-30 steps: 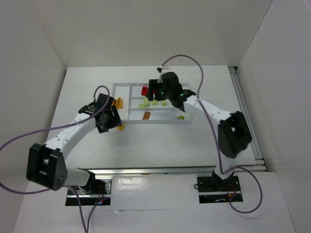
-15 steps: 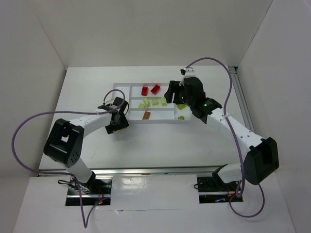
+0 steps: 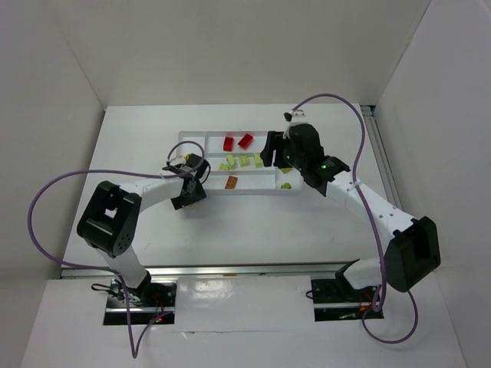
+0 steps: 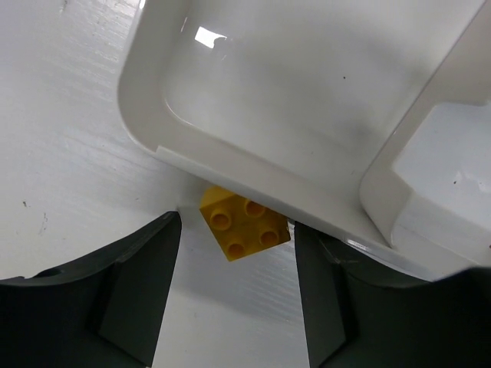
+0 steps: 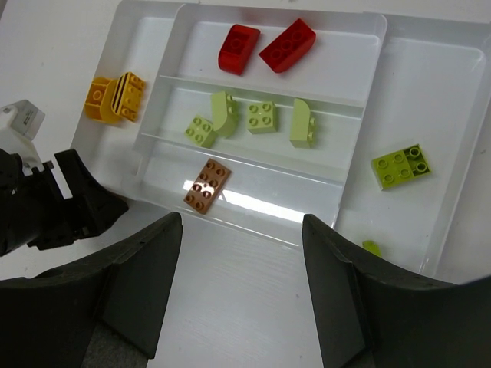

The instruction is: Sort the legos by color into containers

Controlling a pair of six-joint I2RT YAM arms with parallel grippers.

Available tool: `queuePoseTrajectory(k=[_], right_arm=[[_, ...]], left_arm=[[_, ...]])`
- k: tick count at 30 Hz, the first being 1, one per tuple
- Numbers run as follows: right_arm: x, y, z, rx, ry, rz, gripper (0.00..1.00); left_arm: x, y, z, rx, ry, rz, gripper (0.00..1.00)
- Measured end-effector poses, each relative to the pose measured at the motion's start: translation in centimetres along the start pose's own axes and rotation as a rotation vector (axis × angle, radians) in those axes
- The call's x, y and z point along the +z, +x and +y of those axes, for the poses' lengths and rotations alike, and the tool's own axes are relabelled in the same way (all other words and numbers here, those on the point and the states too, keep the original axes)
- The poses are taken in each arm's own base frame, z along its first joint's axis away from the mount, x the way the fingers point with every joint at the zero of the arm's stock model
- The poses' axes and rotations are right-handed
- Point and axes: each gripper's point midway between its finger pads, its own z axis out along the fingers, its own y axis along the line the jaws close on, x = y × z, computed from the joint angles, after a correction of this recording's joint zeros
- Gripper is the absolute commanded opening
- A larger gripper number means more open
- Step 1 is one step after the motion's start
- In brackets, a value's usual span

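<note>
White table [image 3: 253, 222], and on its far half sits the white tray [image 5: 360, 19]. The right claw [image 5: 242, 253] hangs over the tray's right part, fingers wide apart, nothing in them. The left claw [image 4: 234, 257] is down at the tray's near left corner, fingers apart too, with a gap on each side of the yellow brick [image 4: 244, 224] between them. That brick lies on the table, tight against the outside of the rim. Inside the tray there are two red bricks [image 5: 288, 44] in the far slot, four green bricks [image 5: 262, 116] in the middle slot and one orange-brown brick [image 5: 205, 185] in the near slot. A yellow striped piece [image 5: 115, 98] sits in the left section, and two more green ones [image 5: 400, 165] in the right section.
</note>
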Motion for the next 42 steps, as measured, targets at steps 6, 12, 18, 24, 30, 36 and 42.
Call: queuePoseTrajectory(k=[6,12,18,24,30,36,42], right_arm=[[0.0,0.4,0.0,-0.001,-0.005,0.017,0.71],[0.0,1.3,-0.2,-0.002,-0.002,0.036,0.71],[0.1,1.7,-0.3,-0.002,-0.001,0.045,0.71],[0.0,2.0,-0.5,-0.003,0.002,0.051,0.71],[-0.9,2.4,-0.9,0.001,0.011,0.044,0.71],[-2.1,1.2,-0.9,0.007,0.019,0.002,0.92],[-2.5,1.2,-1.8,0.013,0.067,-0.002,1.0]], left_arm=[[0.1,-0.5,0.2,-0.038,-0.019,-0.027,0.46],[-0.9,-0.5,1.0,-0.055,-0.008,-0.043,0.18],[-5.0,-1.2,1.3,-0.061,0.062,-0.078,0.15],[-7.9,-5.8,-0.2,-0.116,0.165,-0.119,0.16],[-6.3,-11.4,-4.1,-0.126,0.193,-0.152,0.25],[-3.6,-11.6,-5.3,-0.081,0.161,-0.108,1.0],[-6.2,-12.8,-5.3,-0.053,0.198,-0.145,1.0]])
